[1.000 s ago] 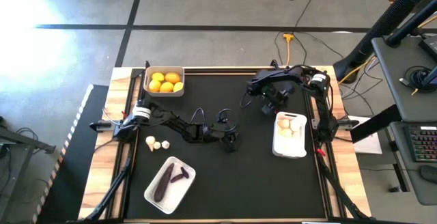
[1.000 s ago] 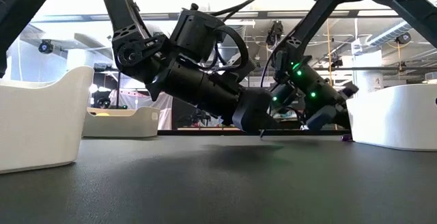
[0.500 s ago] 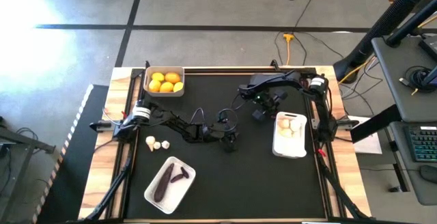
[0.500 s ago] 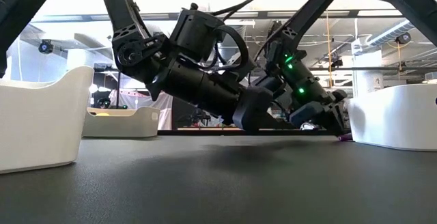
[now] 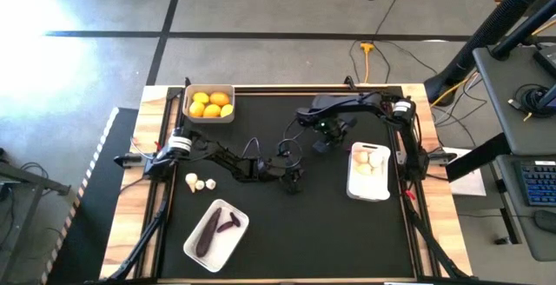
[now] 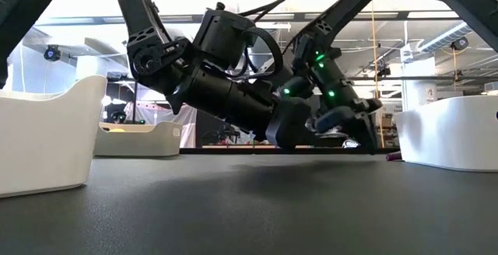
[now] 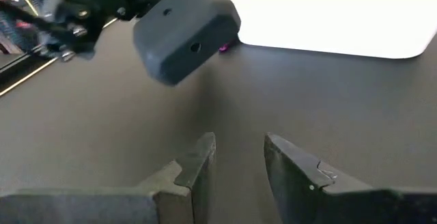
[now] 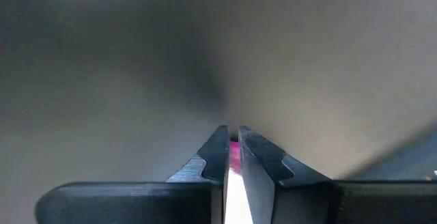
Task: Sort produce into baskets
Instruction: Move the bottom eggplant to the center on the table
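My right pincer point(image 8: 233, 149) hung low over black mat point(image 5: 261, 233), fingers nearly closed on nothing; beyond them a tiny pink-purple bit point(image 8: 233, 150), likely tiny eggplant, just beside white rounded tray point(image 5: 369, 174) of pale bulbs point(image 5: 366, 162). Left pincer point(image 7: 239, 156) slightly open, empty, mid-mat.

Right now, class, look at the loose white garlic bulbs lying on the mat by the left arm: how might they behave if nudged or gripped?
The garlic bulbs look rounded, so a nudge would probably roll them across the mat. They look small, so probably light. Being small and rounded, they may slip from a grip.
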Available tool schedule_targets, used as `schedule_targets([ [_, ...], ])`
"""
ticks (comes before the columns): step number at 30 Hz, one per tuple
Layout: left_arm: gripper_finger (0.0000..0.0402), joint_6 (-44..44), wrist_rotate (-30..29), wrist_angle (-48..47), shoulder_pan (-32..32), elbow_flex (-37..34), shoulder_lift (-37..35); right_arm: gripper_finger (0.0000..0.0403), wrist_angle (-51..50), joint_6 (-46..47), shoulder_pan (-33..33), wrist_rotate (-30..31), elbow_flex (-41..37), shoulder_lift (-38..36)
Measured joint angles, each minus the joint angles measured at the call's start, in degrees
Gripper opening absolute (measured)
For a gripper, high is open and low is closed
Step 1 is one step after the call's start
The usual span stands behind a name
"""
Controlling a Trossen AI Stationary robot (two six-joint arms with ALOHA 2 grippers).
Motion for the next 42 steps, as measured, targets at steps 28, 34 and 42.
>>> schedule_targets([
  [28,0.0110,0.0,0.0,-0.1,0.0,0.0,0.0,0.0027,2.6,-1.8,-2.9,-16.7,-8.5,-0.2],
  [34,0.0110,0.0,0.0,0.0,0.0,0.0,0.0,0.0027,3.7,-2.0,0.1,-17.1,-5.0,-0.1],
  [42,0.0110,-0.2,0.0,-0.2,-0.4,-0.1,-0.1,0.0027,4.2,-4.6,3.1,-16.8,0.7,-0.1],
])
